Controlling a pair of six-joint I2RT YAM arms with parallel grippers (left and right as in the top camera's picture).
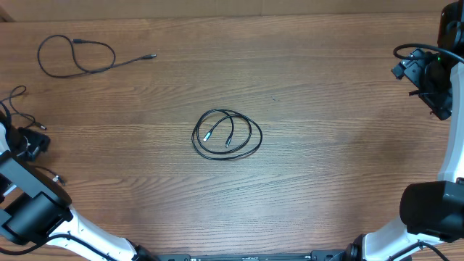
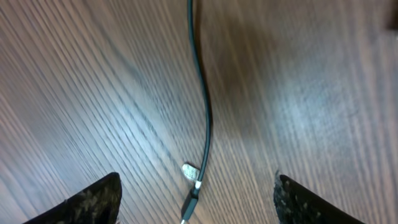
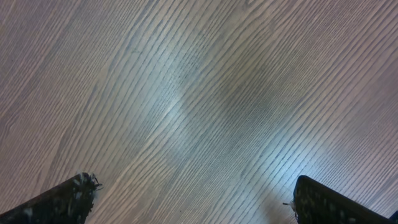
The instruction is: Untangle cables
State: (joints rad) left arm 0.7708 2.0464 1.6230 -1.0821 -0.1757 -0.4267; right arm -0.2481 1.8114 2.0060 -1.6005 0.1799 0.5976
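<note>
L gripper (image 2: 196,182): fingers spread wide, holding nothing. Right under it, btwn the fingers, lies a cable strand (image 2: 205,112) w/ its plug (image 2: 191,172). The strand's long axis runs across the closing line, so prob. a clean pinch. That spot is well left of the coil (image 1: 227,135). R gripper (image 3: 193,180): also spread, empty, well right of the coil.

Brown wood-grain tabletop (image 1: 326,109) filling all I see from overhead, grain running side to side, paler tan strip (image 1: 145,9) beyond its far edge, soft whitish glare (image 3: 180,106) across the tabletop in my close views.
</note>
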